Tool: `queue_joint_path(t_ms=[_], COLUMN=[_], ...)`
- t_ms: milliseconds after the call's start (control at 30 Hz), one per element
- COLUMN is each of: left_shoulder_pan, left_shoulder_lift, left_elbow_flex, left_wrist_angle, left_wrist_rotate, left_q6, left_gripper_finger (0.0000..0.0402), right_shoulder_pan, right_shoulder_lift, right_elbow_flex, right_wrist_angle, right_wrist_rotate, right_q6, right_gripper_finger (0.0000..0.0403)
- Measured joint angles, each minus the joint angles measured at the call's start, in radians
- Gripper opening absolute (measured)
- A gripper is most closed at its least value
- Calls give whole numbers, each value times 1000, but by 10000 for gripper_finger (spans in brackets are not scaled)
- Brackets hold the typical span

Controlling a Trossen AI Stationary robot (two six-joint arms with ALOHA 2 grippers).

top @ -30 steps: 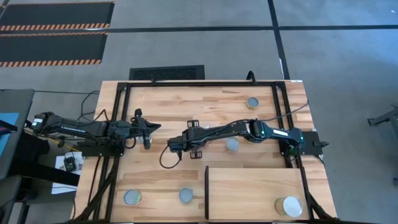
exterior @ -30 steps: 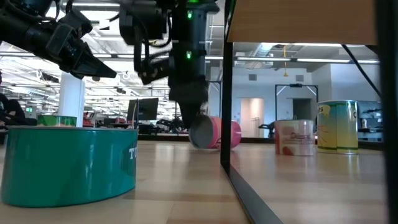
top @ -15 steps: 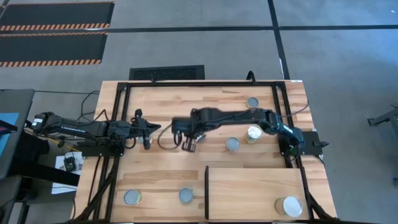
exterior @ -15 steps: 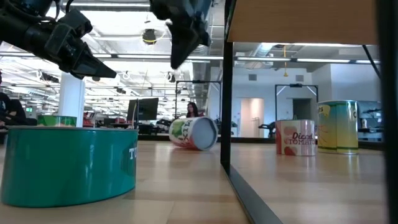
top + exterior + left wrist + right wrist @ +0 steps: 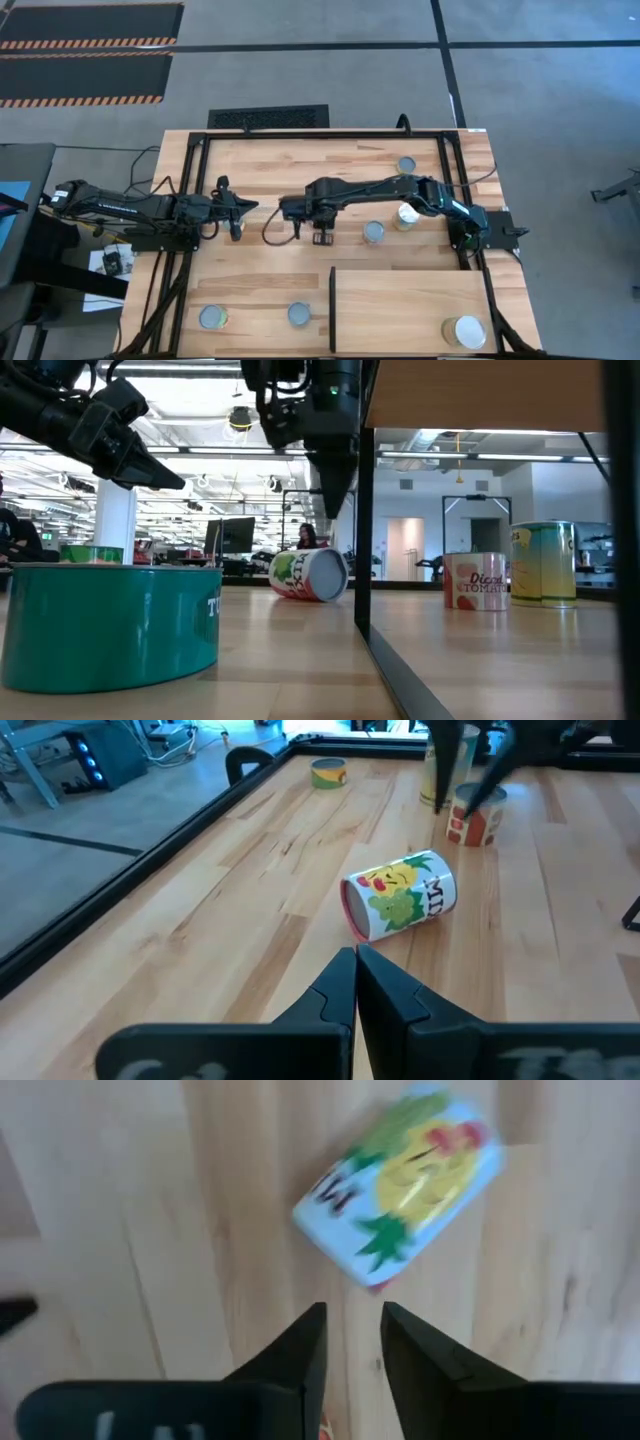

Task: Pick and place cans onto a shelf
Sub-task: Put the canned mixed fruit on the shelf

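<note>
Mostly undone: one wide can [image 5: 467, 331] stands on the shelf [image 5: 400, 300]; the other cans sit on the tabletop [image 5: 260, 170] beyond its black divider [image 5: 332, 308].
The right gripper [image 5: 350, 1342] hovers over a fallen pineapple-label can [image 5: 400, 1176] out past the divider, fingers slightly parted and empty, can untouched. The left gripper [image 5: 355, 982] waits clenched, farther from the shelf, holding nothing.

Right hand [image 5: 350, 1342] slightly parted; left hand [image 5: 355, 982] closed.
</note>
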Motion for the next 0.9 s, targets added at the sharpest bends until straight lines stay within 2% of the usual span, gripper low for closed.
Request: queue_joint_path(t_ms=[133,300,433,500,633,733,900], left_shoulder_pan=[0,0,0,0,0,0,0], left_shoulder_lift=[0,0,0,0,0,0,0], left_elbow_flex=[0,0,0,0,0,0,0], left_wrist_angle=[-11,-15,-13,-12,-8,-3,-2], left_wrist_rotate=[0,0,-1,-1,-1,-1,-1], left_q6=[0,0,-1,-1,1,2,14], left_gripper_finger=[2,2,2,2,2,2,2], right_shoulder_pan=[10,-7,-37,-58,-89,-96,-80], right_shoulder_lift=[-59,-198,-355,-420,-479,-489,-485], right_elbow_flex=[-128,-369,-598,-719,-913,-991,-1021], right_wrist_angle=[110,335,578,742,982,1056,1091], right_wrist_rotate=[2,0,-7,-51,-112,-113,-106], right_q6=[-40,-37,-30,-26,-1,15,-37], right_gripper_finger=[128,114,112,116,140,171,214])
